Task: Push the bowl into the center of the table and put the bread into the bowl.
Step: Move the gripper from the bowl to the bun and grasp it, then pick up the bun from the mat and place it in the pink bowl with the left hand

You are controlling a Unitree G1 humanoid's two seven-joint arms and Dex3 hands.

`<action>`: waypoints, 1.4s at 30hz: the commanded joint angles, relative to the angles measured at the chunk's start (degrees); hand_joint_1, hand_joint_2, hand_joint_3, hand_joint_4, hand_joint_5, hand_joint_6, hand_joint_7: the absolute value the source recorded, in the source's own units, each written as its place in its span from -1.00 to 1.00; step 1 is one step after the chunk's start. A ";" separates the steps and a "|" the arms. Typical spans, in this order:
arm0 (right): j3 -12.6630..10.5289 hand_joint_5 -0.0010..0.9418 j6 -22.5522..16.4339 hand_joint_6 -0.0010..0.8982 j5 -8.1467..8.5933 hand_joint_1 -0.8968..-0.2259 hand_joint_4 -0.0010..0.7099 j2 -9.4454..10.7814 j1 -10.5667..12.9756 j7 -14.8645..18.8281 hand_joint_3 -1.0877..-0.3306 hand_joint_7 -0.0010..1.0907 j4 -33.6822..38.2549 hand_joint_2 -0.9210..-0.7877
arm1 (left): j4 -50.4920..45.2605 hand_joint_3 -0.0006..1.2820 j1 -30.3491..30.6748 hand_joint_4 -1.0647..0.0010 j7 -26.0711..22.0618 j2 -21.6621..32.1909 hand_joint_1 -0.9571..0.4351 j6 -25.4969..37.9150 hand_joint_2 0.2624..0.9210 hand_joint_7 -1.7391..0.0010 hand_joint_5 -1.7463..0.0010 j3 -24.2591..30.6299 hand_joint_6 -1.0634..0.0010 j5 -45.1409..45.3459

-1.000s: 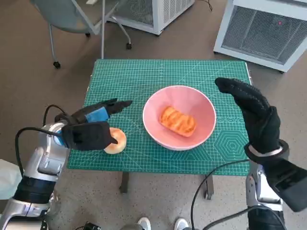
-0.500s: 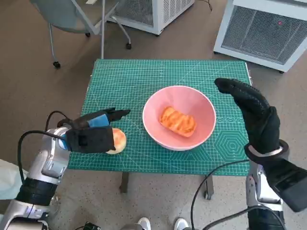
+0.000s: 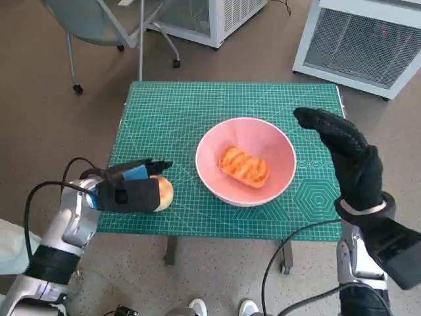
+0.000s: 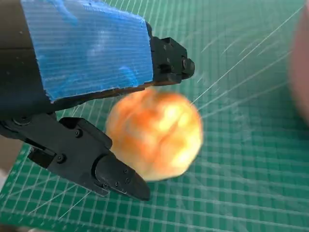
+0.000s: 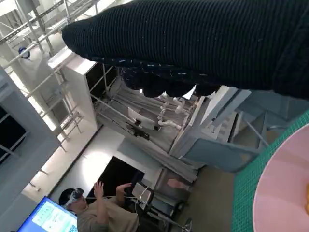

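The left hand (image 3: 128, 191) covers most of a round, golden-orange bread roll (image 3: 162, 193), so the head view shows only the roll's edge nearest the pink round bowl (image 3: 276, 174). In the left wrist view the roll (image 4: 154, 135) is blurred; it lies on the green gridded cutting mat (image 4: 241, 159) between the blue-taped back of the left hand (image 4: 82, 87) and a black finger (image 4: 96, 164). Whether the fingers actually touch or grip it cannot be told. The right hand (image 3: 348, 158), in its black knitted glove, hovers high above the table on the side of the bowl away from the roll, fingers together and bent forward in a curve, holding nothing. In the right wrist view the glove (image 5: 203, 43) is a dark band, and the bowl (image 5: 285, 188) is cut off at the picture's corner. The bowl stands near the middle of the mat, the roll well to its left near the mat's front edge. Inside the bowl lies one oblong, glazed orange pastry (image 3: 244, 166).
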 commanded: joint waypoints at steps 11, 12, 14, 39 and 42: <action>0.40 -1.00 -0.15 -1.00 -0.61 -0.07 -0.70 0.34 0.19 0.30 -0.06 -0.35 1.37 -1.00 | 19.89 -1.00 -8.10 0.69 7.62 -5.58 0.15 -0.08 0.39 0.95 0.97 -5.82 0.41 5.56; 0.40 -1.00 -0.17 -1.00 -0.58 -0.07 -0.70 0.34 0.17 0.32 -0.06 -0.35 1.42 -1.00 | 21.03 -1.00 -8.51 0.66 8.21 -5.92 0.17 -0.19 0.39 0.95 0.96 -5.96 0.38 5.58; 0.36 -1.00 -0.25 -1.00 -0.46 -0.08 -0.70 0.30 0.21 0.41 -0.06 -0.36 1.54 -1.00 | 23.95 -0.99 -9.31 0.51 10.22 -6.95 0.25 -0.50 0.42 0.92 0.94 -6.15 0.25 5.60; 0.38 -1.00 -0.25 -1.00 -0.49 -0.08 -0.70 0.43 0.45 0.12 -0.06 -0.39 1.34 -1.00 | 30.23 -0.95 -10.16 -0.53 23.39 -6.44 0.38 -12.30 0.94 -0.22 -0.25 -7.64 -0.26 5.30; 0.38 -1.00 -0.29 -1.00 -0.40 -0.08 -0.70 0.44 0.35 0.23 -0.06 -0.39 1.58 -1.00 | 27.81 -0.95 -9.79 -0.53 22.57 -5.71 0.38 -12.53 0.94 -0.20 -0.27 -6.74 -0.27 4.41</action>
